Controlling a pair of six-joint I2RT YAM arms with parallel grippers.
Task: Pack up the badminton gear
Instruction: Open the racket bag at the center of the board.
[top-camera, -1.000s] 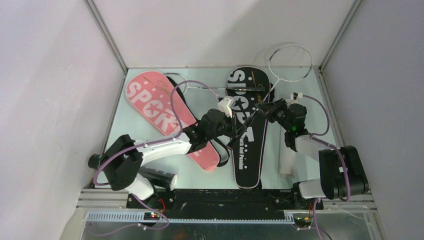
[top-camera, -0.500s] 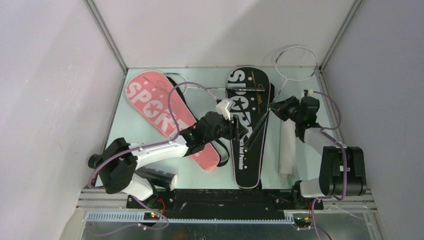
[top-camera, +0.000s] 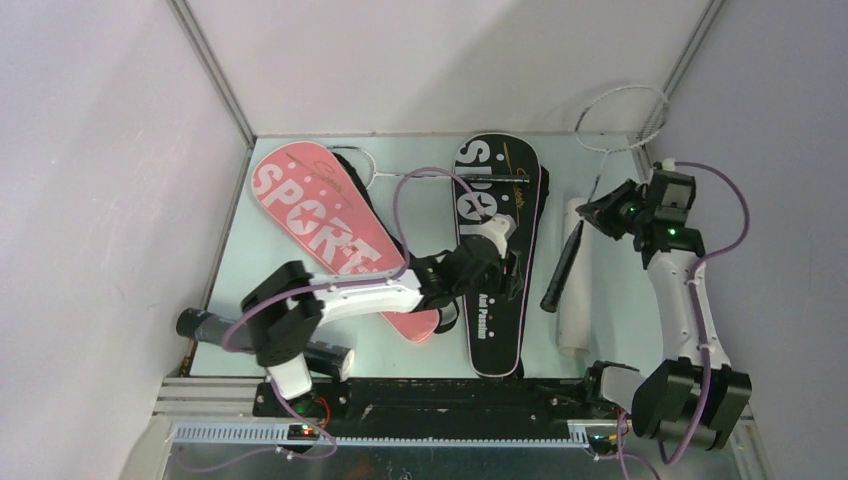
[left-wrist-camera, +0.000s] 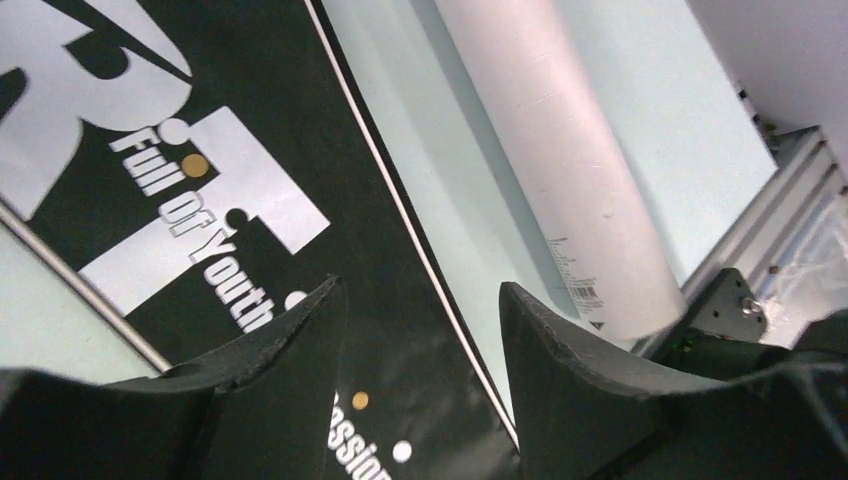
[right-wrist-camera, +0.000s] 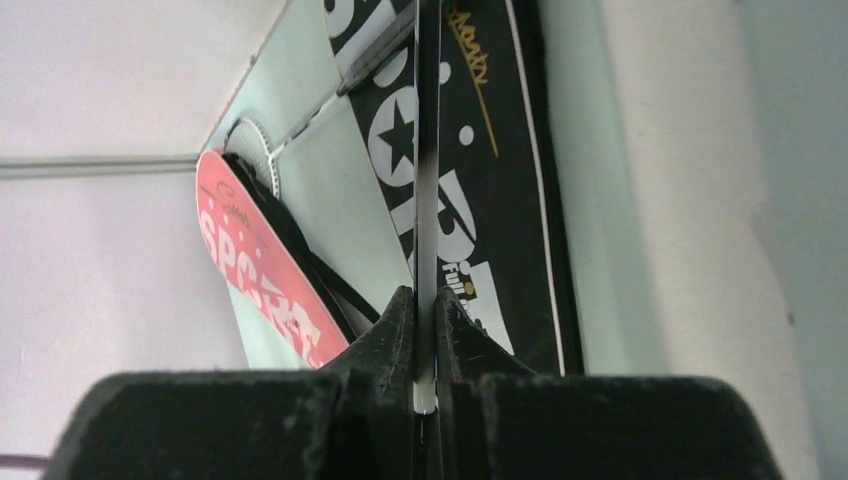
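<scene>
My right gripper (top-camera: 603, 213) is shut on the thin shaft of a white-headed racket (top-camera: 621, 118) and holds it tilted near the back right corner. The racket's black handle (top-camera: 561, 267) hangs down over the white shuttle tube (top-camera: 574, 300). In the right wrist view the jaws (right-wrist-camera: 427, 312) pinch the shaft (right-wrist-camera: 427, 180). My left gripper (top-camera: 507, 272) is open and empty just above the lower half of the black "SPORT" cover (top-camera: 493, 330), which also shows in the left wrist view (left-wrist-camera: 200, 150) between my fingers (left-wrist-camera: 418, 295). The pink "SPORT" cover (top-camera: 305, 220) lies to the left.
A second racket lies under the pink cover, and its shaft (top-camera: 400, 172) reaches across the top of the black cover. A black tube (top-camera: 260, 335) lies at the near left edge. The enclosure walls stand close around the table (top-camera: 620, 320).
My right gripper has swung right and up with the racket, carrying it off the black cover and over the white tube. My left gripper has moved right and nearer over the black cover.
</scene>
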